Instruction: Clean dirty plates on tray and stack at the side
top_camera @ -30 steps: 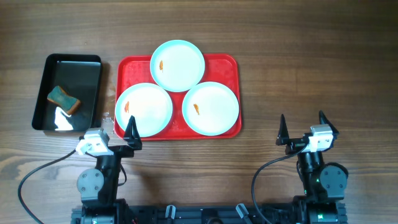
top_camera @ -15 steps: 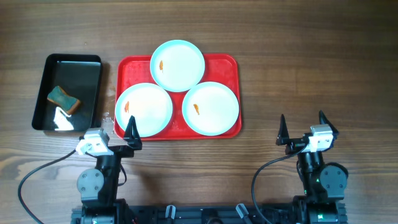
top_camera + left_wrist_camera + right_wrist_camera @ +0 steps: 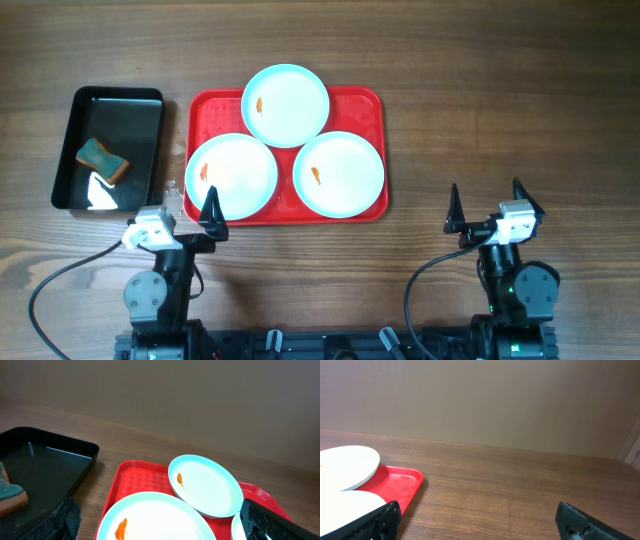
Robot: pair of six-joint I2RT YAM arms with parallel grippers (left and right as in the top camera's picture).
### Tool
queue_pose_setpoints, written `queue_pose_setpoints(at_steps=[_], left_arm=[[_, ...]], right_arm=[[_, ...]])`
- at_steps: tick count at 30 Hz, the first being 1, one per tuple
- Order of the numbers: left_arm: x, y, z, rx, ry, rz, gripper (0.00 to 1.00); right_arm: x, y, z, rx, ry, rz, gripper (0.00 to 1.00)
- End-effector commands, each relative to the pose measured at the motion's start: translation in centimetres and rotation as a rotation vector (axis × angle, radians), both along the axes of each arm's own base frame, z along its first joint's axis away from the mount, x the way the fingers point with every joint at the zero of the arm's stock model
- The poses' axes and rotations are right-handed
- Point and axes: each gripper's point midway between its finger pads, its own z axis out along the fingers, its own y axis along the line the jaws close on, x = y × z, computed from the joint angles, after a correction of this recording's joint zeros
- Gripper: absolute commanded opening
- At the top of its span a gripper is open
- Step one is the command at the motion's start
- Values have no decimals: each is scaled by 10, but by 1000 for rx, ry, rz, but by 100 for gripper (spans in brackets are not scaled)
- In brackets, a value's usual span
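The red tray (image 3: 366, 104) lies mid-table with three pale blue-white plates on it: a far one (image 3: 286, 105), a near-left one (image 3: 232, 176) and a near-right one (image 3: 341, 174), each with a small orange smear. My left gripper (image 3: 190, 205) is open and empty just before the tray's near-left corner. In the left wrist view the gripper (image 3: 165, 527) frames the near-left plate (image 3: 160, 510), with the far plate (image 3: 205, 485) behind it. My right gripper (image 3: 486, 200) is open and empty, right of the tray. The right wrist view shows the gripper (image 3: 479, 522) over bare wood and the tray's corner (image 3: 402, 480).
A smaller black tray (image 3: 75, 110) lies left of the red tray and holds a green-and-orange sponge (image 3: 103, 160). It also shows in the left wrist view (image 3: 45, 460). Bare wooden table surrounds both trays.
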Motion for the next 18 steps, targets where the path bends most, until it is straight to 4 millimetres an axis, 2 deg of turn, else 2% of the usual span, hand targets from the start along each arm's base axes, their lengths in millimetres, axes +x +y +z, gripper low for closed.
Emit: queue_pose_setpoints(at_steps=[1, 7, 9, 11, 12, 14, 16, 18], left_arm=[[0, 3, -3, 16, 4, 14, 100], [0, 2, -3, 11, 4, 9, 100], [-7, -46, 5, -290, 19, -251, 100], [-38, -106, 7, -549, 163, -617, 100], [-52, -122, 13, -668, 229, -727, 100], [-51, -121, 15, -696, 233, -718, 100], [-47, -117, 24, -773, 214, -688, 100], [-49, -115, 51, -763, 104, -724, 100]], right_arm=[[-1, -1, 2, -12, -13, -3, 100], [-1, -1, 2, -12, -13, -3, 100], [-1, -1, 2, -12, -12, -3, 100], [-1, -1, 2, -12, -13, -3, 100], [-1, -1, 2, -12, -13, -3, 100], [-1, -1, 2, -12, -13, -3, 100], [-1, -1, 2, -12, -13, -3, 100], [-1, -1, 2, -12, -13, -3, 100]])
